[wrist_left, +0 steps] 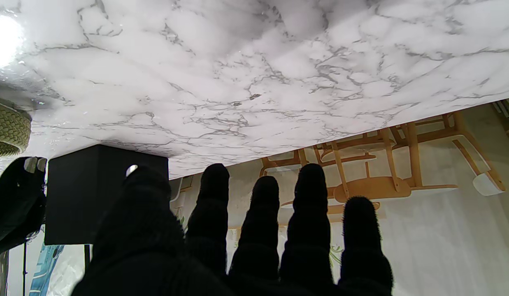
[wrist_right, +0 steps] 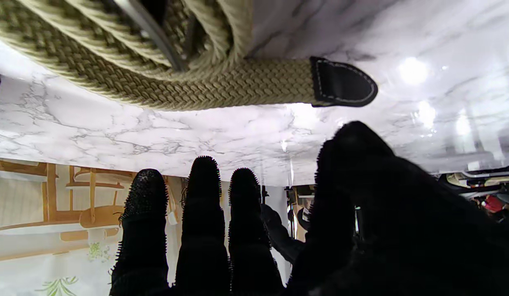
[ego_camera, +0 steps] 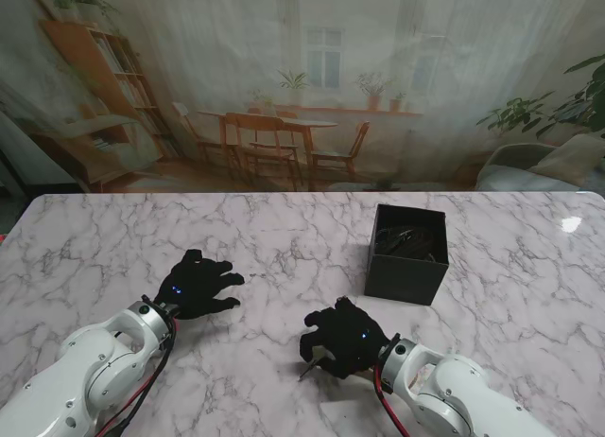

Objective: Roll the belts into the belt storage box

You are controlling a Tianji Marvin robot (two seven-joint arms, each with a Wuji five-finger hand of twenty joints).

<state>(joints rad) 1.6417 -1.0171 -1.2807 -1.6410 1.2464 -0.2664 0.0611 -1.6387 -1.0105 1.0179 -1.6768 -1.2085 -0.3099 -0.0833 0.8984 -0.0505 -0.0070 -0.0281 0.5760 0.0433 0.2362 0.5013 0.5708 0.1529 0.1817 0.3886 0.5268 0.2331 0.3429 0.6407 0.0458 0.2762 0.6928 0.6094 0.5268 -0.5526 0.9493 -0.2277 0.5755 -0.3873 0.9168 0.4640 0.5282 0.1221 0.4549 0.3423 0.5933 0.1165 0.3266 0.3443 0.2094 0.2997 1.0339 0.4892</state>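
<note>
The black belt storage box (ego_camera: 406, 257) stands open-topped to the right of the table's middle, with a dark coiled belt (ego_camera: 412, 240) inside. A woven khaki belt (wrist_right: 155, 86) with a black leather tip (wrist_right: 340, 82) lies loosely coiled on the marble under my right hand (ego_camera: 345, 338); the stand view hides almost all of it. That hand (wrist_right: 246, 230) hovers palm down, fingers partly curled, holding nothing. My left hand (ego_camera: 196, 284) hovers open, left of centre, away from the belt. The left wrist view shows the box (wrist_left: 106, 193) and an edge of the khaki belt (wrist_left: 7, 127).
The white marble table (ego_camera: 284, 229) stretches wide around both hands. Its far edge (ego_camera: 312, 193) meets a printed backdrop of a room. The box stands about a hand's width farther from me than the right hand.
</note>
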